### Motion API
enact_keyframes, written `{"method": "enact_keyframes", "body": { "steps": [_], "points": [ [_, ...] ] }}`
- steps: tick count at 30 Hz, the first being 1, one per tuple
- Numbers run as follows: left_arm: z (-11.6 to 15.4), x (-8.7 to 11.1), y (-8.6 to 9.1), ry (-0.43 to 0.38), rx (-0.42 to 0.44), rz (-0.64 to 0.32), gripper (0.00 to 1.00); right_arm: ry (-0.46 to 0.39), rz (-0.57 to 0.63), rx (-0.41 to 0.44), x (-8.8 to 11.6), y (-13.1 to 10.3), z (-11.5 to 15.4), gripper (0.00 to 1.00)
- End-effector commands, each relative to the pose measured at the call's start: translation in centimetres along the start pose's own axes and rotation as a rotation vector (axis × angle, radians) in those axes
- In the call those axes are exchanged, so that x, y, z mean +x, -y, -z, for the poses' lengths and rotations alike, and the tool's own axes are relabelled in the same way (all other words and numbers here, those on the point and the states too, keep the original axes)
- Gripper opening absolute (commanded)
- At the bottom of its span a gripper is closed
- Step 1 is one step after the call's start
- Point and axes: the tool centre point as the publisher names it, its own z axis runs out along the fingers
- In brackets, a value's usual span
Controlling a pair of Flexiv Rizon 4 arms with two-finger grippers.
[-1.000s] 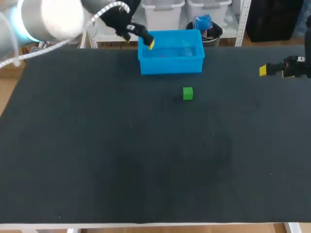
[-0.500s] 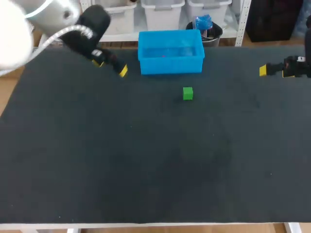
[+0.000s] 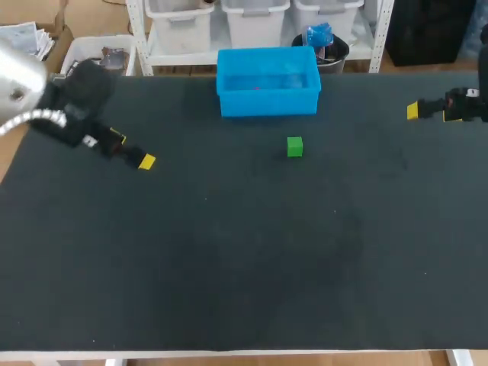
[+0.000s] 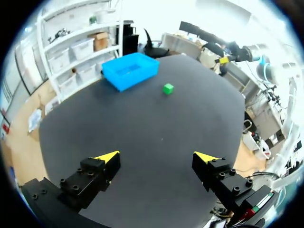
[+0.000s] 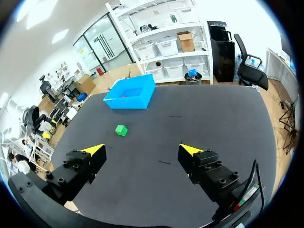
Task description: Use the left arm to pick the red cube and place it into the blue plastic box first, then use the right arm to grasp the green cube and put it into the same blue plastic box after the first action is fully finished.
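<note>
While the left hand (image 3: 132, 149) is being held well above the dark counter (image 3: 229, 252), close to the counter's left edge, its two yellow-tipped fingers are being kept spread wide. The hand is released, and nothing is being gripped or touched by it. Only bare counter is being seen between the fingers in the left wrist view.

The blue plastic box (image 3: 267, 101) is being seen well ahead of the left hand, at the far side of the counter and well apart from the fingers. It is standing upright with its open top up. A small reddish spot, taken to be the red cube (image 3: 257, 87), is being made out on the box floor. It is too small for its shape to be told.

The green cube (image 3: 295, 146) is being left on the counter outside the box, near the box's front wall but not touching it. From the left hand it is lying ahead, nearer than the box. It is not being touched by either hand.

The right hand (image 3: 415, 111) is being held over the right edge of the counter, well apart from the cube and the box. Its fingers are likewise being held wide apart and released, with bare counter showing between them. In the right wrist view the green cube is being seen ahead of this hand, toward its left finger. The box is being seen farther ahead, beyond the cube.
</note>
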Motion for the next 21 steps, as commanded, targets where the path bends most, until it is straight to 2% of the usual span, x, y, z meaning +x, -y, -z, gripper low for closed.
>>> {"method": "enact_keyframes", "body": {
  "steps": [1,10,21],
  "points": [
    [0.3,0.6,-0.2,0.303,0.022,-0.014,1.00,-0.001,0.000,0.002,0.0,0.0,-0.1,1.00],
    [0.2,-1.0,0.0,0.289,0.055,-0.051,1.00,-0.001,0.000,0.002,0.0,0.0,-0.1,1.00],
    [0.1,-1.1,0.1,0.254,0.060,-0.072,1.00,-0.001,0.000,0.002,0.0,0.0,-0.1,1.00]
  ]
}}
